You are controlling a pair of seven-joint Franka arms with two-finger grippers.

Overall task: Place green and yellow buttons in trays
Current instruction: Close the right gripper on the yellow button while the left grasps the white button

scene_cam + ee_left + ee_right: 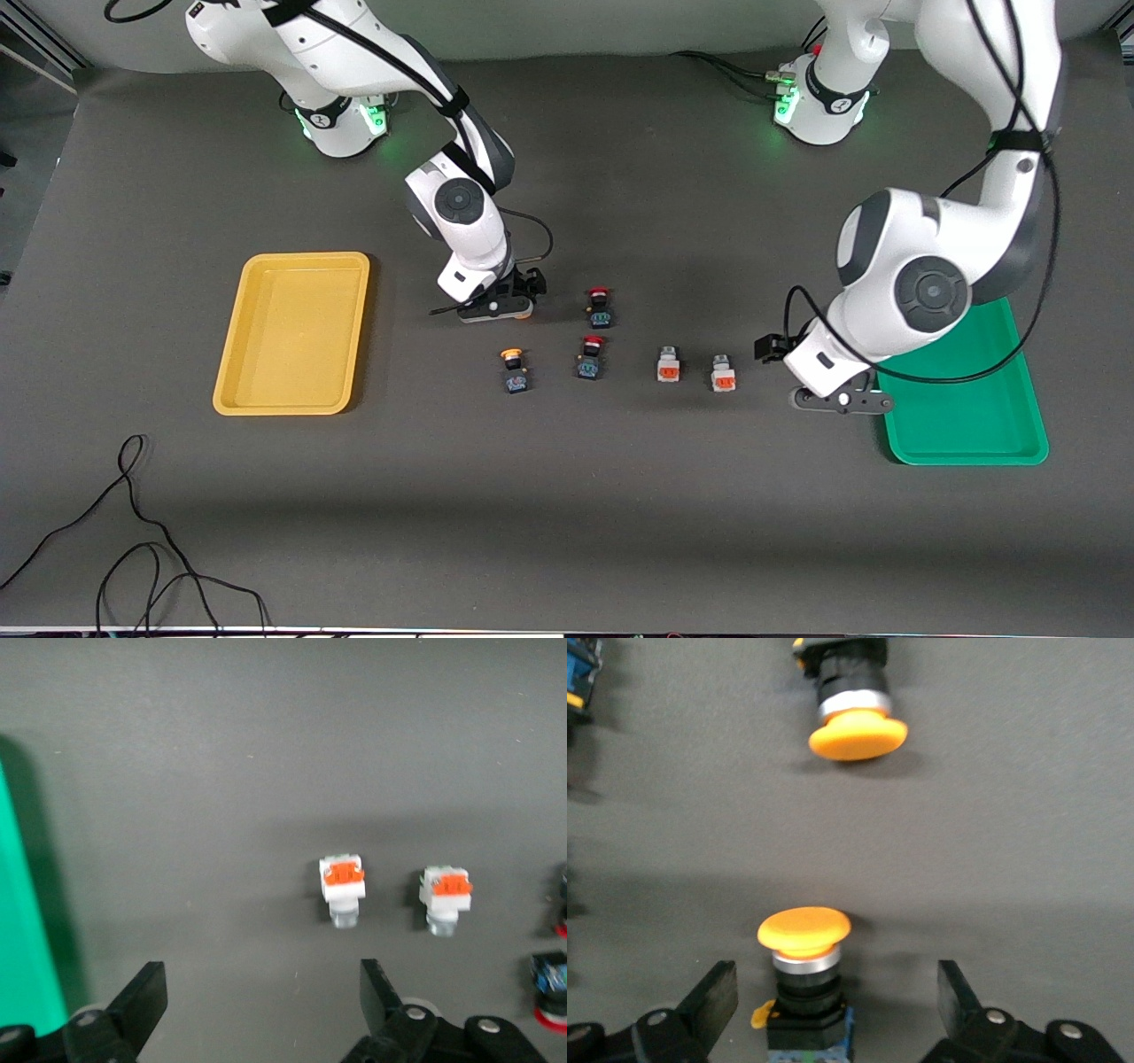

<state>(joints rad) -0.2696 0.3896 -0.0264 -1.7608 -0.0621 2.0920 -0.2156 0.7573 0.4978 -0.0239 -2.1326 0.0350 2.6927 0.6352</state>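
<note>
A dark-bodied button with a yellow-orange cap stands between the open fingers of my right gripper, untouched and closer to one finger. In the front view the right gripper hides it. A second yellow-capped button sits nearer the front camera. Two white-bodied buttons with orange faces lie side by side, shown in the left wrist view as well. My left gripper hangs open and empty between them and the green tray. The yellow tray is empty.
Two dark switches with red caps stand between the yellow-capped and the white buttons. A loose black cable lies near the front edge at the right arm's end of the table.
</note>
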